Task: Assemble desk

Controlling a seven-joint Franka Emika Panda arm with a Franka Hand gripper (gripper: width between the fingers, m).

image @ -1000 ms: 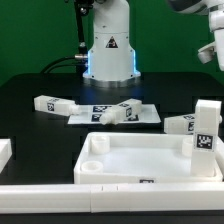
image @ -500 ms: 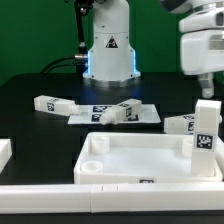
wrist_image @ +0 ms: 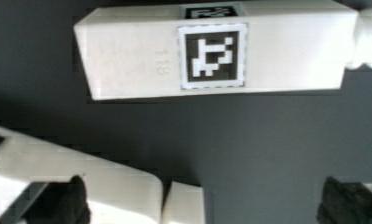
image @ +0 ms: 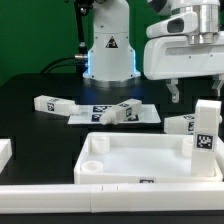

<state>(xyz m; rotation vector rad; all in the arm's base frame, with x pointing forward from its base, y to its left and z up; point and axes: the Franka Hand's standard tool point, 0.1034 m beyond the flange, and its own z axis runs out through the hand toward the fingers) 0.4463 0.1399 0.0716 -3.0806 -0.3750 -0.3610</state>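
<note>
Nearest the camera, a smooth white rail (image: 40, 192) runs straight across the front edge, with a small white block (image: 4, 152) at the exterior view's left. Right behind it sits the tray (image: 140, 168): matte white plastic, rectangular, with a raised rim all round and a round socket (image: 93, 160) in its near corner on the exterior view's left. It lies flat on the black tabletop (image: 30, 125), which has a dull sheen.

On the tray's side at the exterior view's right an upright leg (image: 205, 128) stands, a square white post with a black-and-white tag on its face. Just beyond the rim lies the right leg (image: 180, 124), flat on the tabletop.

Above those two hangs the gripper (image: 198, 92), bulky, white and boxy, clear of everything. The wrist view shows its dark fingers (wrist_image: 58, 200) spread wide with nothing between them, and a lying leg (wrist_image: 209, 50) tag-up on the dark surface; which leg it is, I cannot tell.

Further back, the thin, flat marker board (image: 145, 118) carries a middle leg (image: 118, 112) lying askew across it. To the exterior view's left, the left leg (image: 52, 103) lies well apart. Behind them rises the glossy, rounded white robot base (image: 108, 45), lit blue low down, against a green backdrop (image: 30, 40).
</note>
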